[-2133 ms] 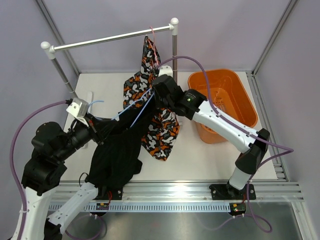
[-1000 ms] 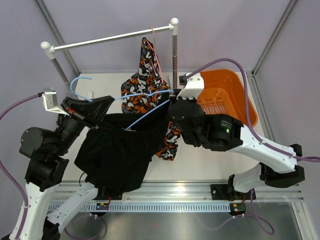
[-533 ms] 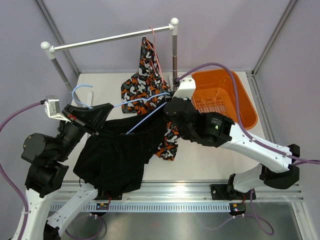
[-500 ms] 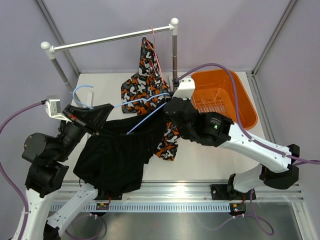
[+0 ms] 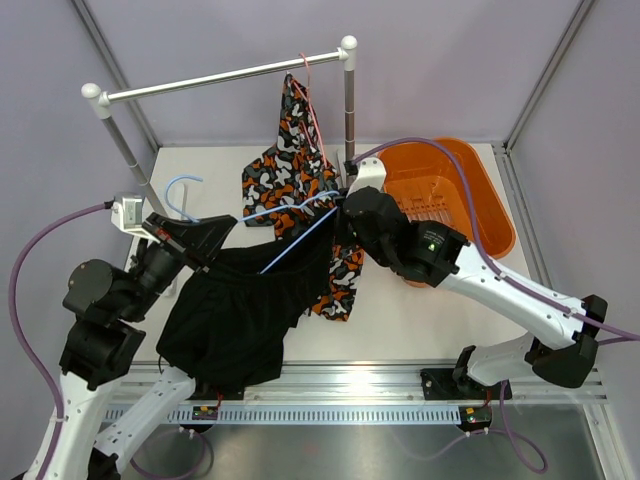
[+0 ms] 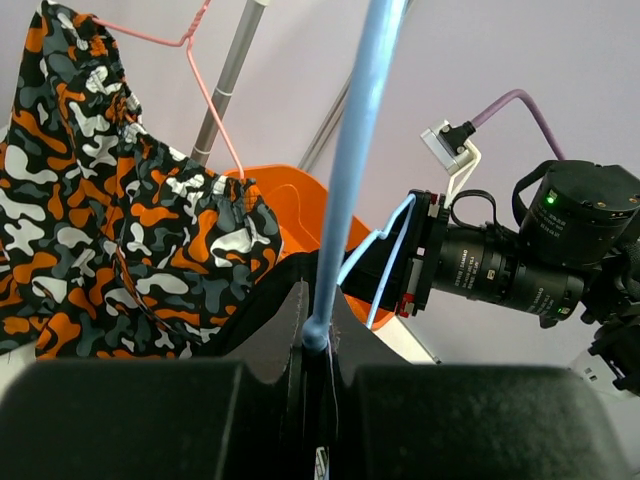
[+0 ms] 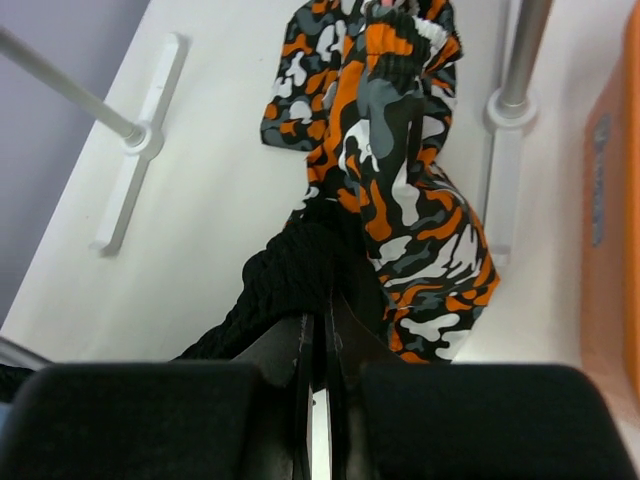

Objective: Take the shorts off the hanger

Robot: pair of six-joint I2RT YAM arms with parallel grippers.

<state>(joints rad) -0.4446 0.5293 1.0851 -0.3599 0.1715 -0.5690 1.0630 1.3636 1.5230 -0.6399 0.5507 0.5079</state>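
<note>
While the left gripper (image 6: 316,345) pinches the blue hanger (image 6: 350,175), the right gripper (image 7: 320,325) is clamped on the black shorts (image 5: 235,310).

Both arms are the same build. Left arm (image 5: 100,335) & right arm (image 5: 497,287) have white shell links btwn fat, round black motor housings. A purple cable (image 6: 505,97) runs off each wrist, plugged in by a small white cam box (image 5: 128,212). A green LED (image 5: 432,240) glows on the right arm's black housing, w/ a thin red strip (image 6: 409,290) at its wrist rim. Left gripper (image 6: 315,350) & right gripper (image 7: 318,335) — matte black, blocky. Black base plates (image 5: 470,383).
</note>
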